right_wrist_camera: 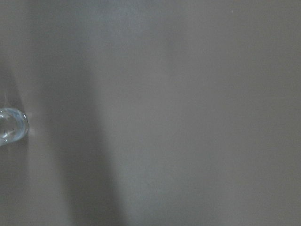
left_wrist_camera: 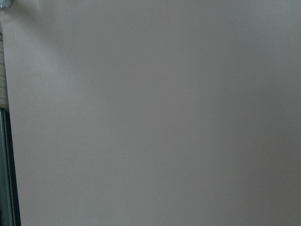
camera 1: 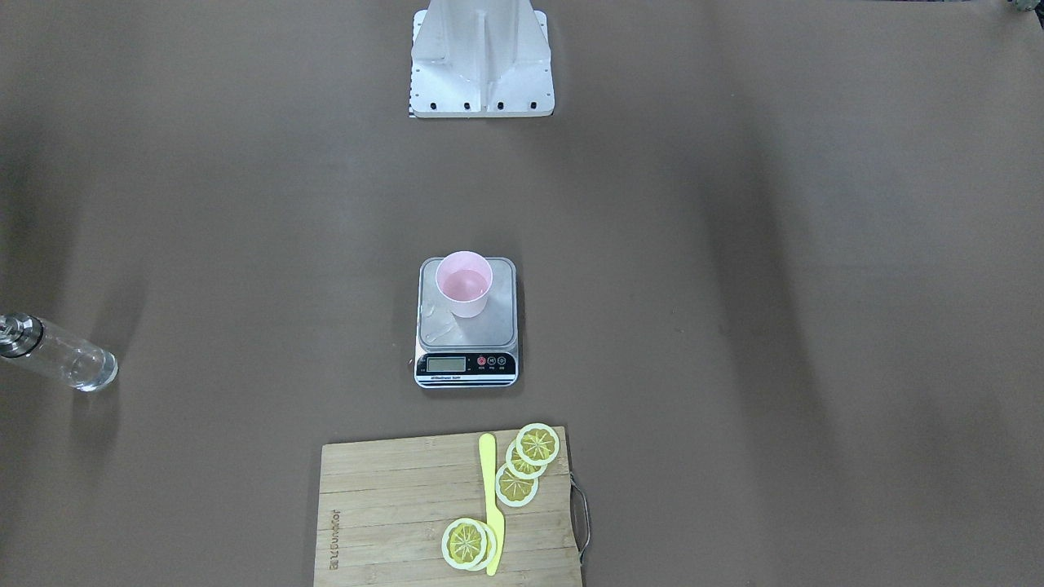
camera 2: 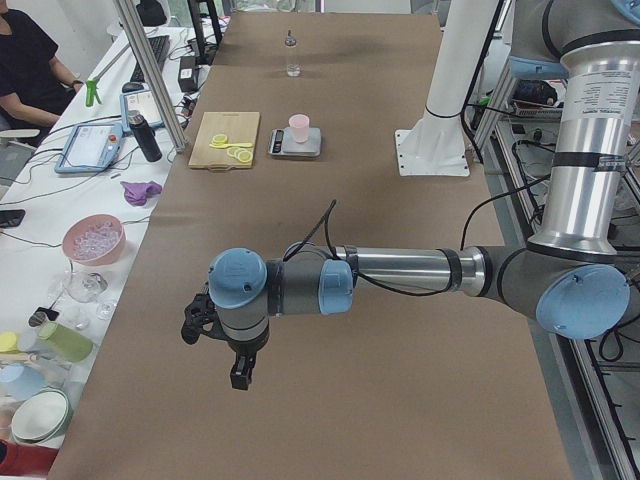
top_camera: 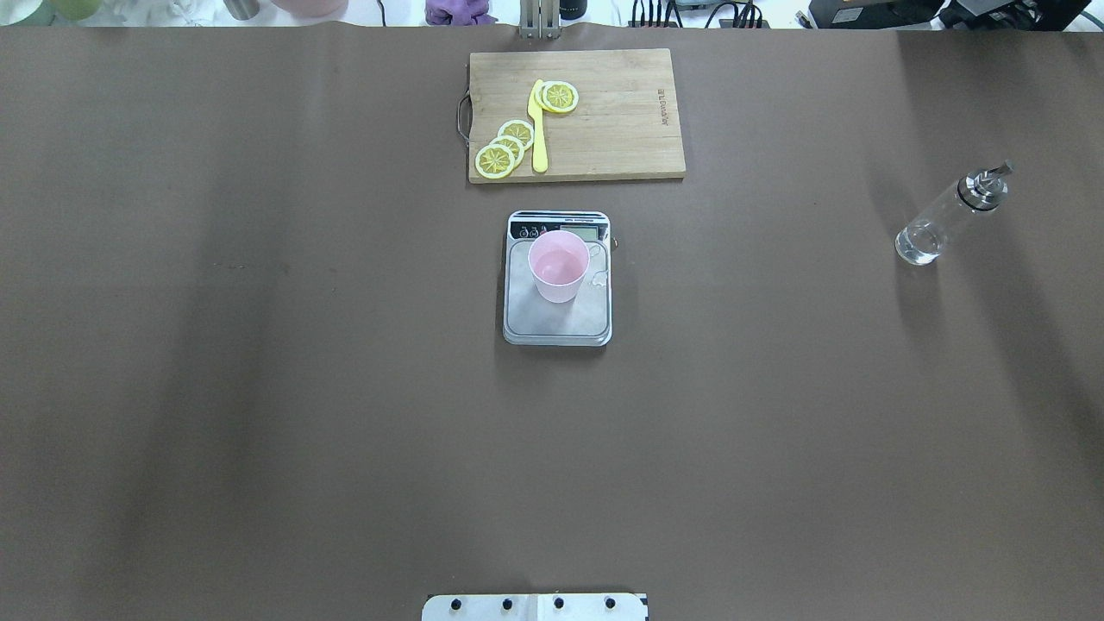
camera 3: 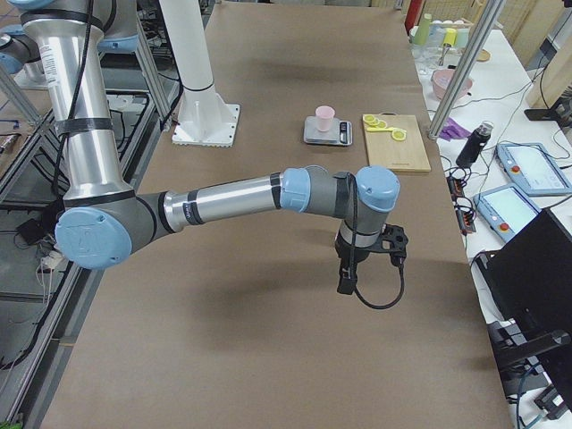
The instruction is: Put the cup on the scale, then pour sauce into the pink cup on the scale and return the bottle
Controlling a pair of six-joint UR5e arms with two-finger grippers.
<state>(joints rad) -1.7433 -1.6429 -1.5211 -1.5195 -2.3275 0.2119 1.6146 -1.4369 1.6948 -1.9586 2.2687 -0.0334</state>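
The pale pink cup [camera 1: 463, 284] stands upright on the silver scale [camera 1: 489, 328] at the table's middle; both also show in the overhead view, the cup [top_camera: 559, 266] on the scale [top_camera: 561, 325]. The clear glass bottle [top_camera: 944, 216] with its metal spout stands alone on the table far to my right, with clear sauce low inside; its base shows in the right wrist view [right_wrist_camera: 11, 125]. My left gripper [camera 2: 200, 325] and right gripper [camera 3: 393, 241] hover over bare table at opposite ends, far from the scale. They show only in the side views, so I cannot tell whether they are open or shut.
A wooden cutting board [top_camera: 621, 129] with lemon slices [top_camera: 504, 148] and a yellow knife [top_camera: 538, 129] lies just beyond the scale. The robot's white pedestal [camera 1: 481, 57] stands at the near edge. A side bench with bowls, tablets and a seated person [camera 2: 30, 60] runs along the far edge.
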